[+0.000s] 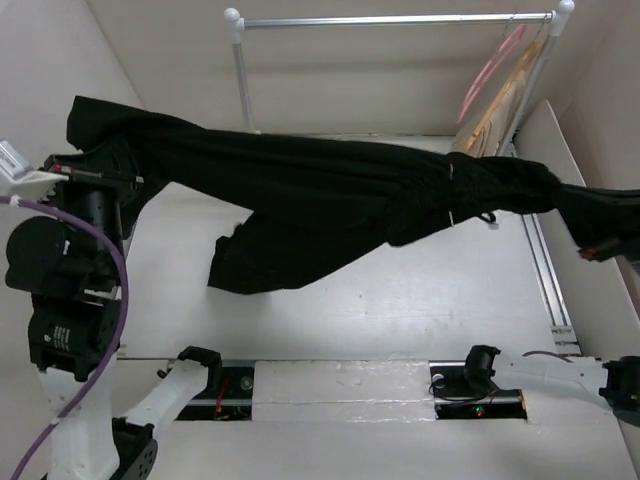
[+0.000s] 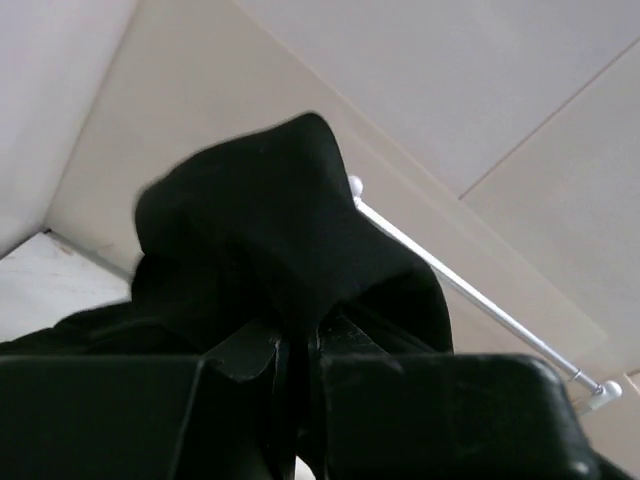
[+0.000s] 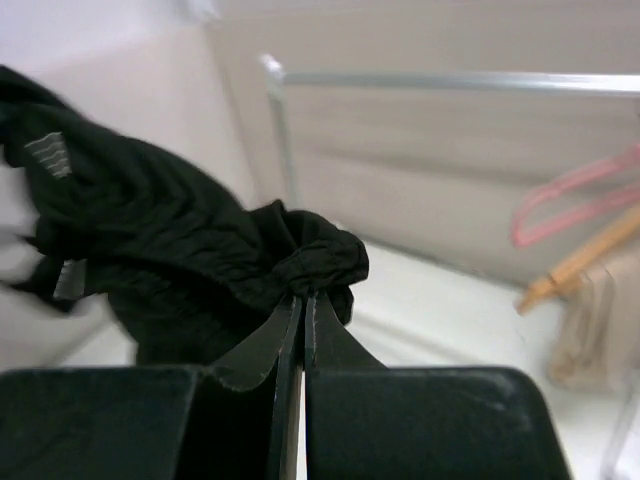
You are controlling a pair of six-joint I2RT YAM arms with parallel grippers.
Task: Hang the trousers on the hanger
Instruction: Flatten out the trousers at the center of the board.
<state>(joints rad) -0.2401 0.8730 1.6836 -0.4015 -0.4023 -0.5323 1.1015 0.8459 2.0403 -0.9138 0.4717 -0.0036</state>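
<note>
Trousers (image 1: 330,200) aloft — one end in left gripper (image 2: 298,340), other in right gripper (image 3: 303,305)

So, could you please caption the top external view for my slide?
Left gripper and right gripper hold the black trousers stretched above the table; pink hanger hangs on the rail.

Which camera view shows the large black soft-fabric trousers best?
Top external: the trousers appear whole, stretched out from end to end. Left wrist shows only a bunched end in the left gripper; right wrist shows another end in the right gripper.
</note>
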